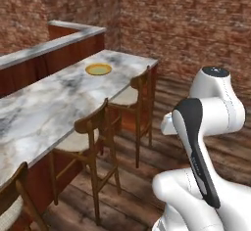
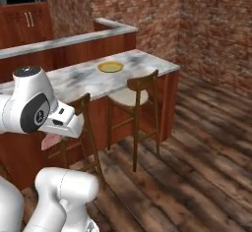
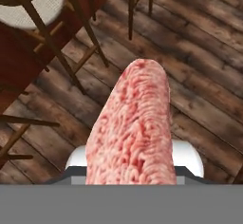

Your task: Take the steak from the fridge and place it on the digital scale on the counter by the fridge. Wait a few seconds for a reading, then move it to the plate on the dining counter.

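Observation:
The steak (image 3: 130, 128), a pinkish-red slab of raw meat, juts out from my gripper over the wooden floor in the hand view, hiding the fingertips. My gripper (image 2: 53, 136) hangs low beside the dining counter (image 2: 83, 81), shut on the steak (image 2: 48, 142). The yellow-orange plate (image 1: 98, 69) lies on the far end of the dining counter (image 1: 49, 98) with nothing on it, and the plate (image 2: 110, 67) is well beyond and above my hand. The fridge and the digital scale are out of view.
Wooden stools (image 1: 93, 127) (image 2: 133, 96) with pale seats stand along the dining counter's near side, between me and the top. A higher marble ledge (image 1: 54, 43) runs behind it. Brick walls (image 2: 216, 24) close the far end. Open wooden floor (image 2: 197, 142) lies to the right.

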